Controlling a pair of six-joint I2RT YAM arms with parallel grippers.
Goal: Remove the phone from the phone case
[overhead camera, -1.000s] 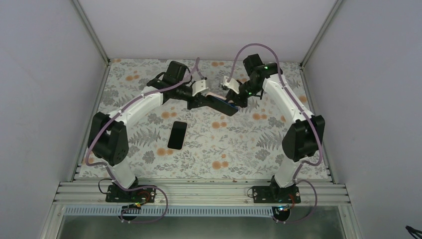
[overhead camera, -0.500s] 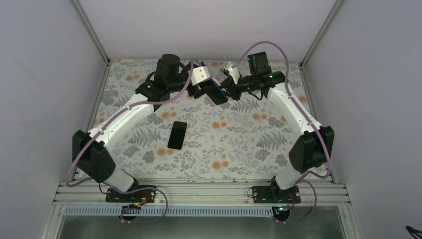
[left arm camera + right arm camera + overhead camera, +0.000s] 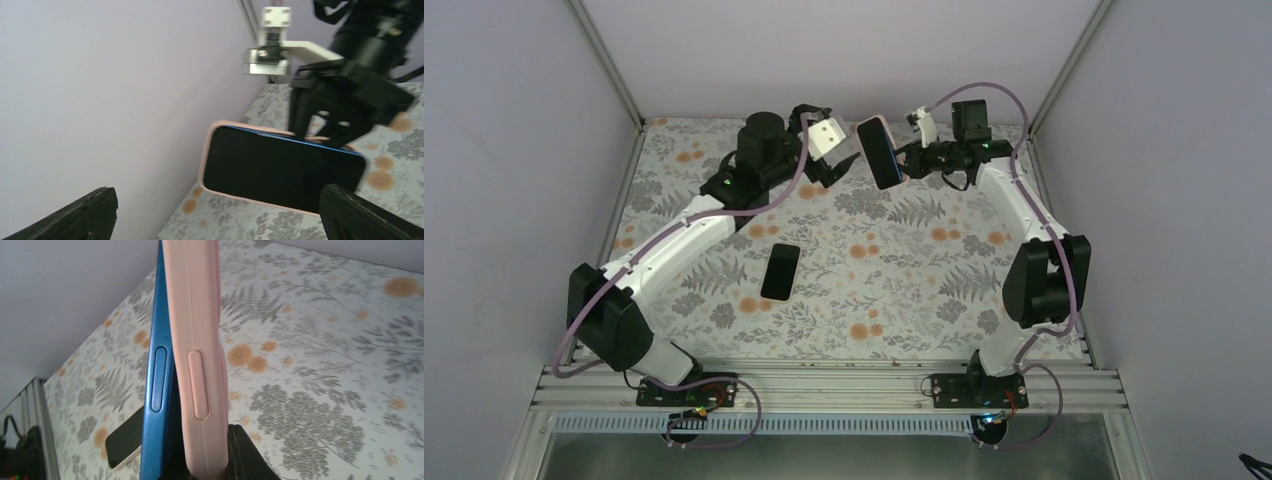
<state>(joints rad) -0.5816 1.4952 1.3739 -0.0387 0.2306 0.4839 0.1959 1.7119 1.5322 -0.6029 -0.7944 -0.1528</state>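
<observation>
Phone case (image 3: 880,152) higher now — right gripper (image 3: 906,163) only, left gripper (image 3: 840,168) apart

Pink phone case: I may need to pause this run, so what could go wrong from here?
1. Only the right gripper holds the pink case, well above the table; the open left gripper is clear of it, so a slip could mean a drop.
2. The blue phone stands off the case along one edge, so it might fall free unsupported.
</observation>
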